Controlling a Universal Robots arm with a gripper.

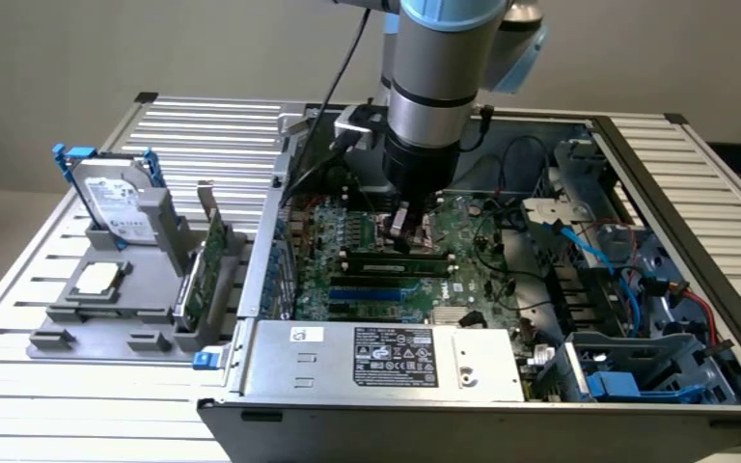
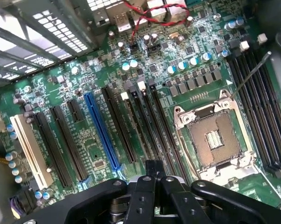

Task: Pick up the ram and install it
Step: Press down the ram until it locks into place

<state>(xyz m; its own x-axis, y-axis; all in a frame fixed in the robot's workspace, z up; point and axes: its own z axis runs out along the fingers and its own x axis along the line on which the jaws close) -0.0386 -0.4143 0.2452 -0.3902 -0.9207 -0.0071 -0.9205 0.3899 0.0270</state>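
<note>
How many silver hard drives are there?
1. The silver hard drive stands upright in the grey holder at the exterior view's left, outside the computer case. More may be hidden inside the case.

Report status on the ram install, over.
Gripper shut, low over the motherboard. Ram appears to stand in a slot just beneath it. Nothing seen between them.

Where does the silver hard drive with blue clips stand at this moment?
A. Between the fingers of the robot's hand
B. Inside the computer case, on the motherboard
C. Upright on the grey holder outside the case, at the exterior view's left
C: the hard drive stands upright on the grey holder, outside the computer case.
</note>
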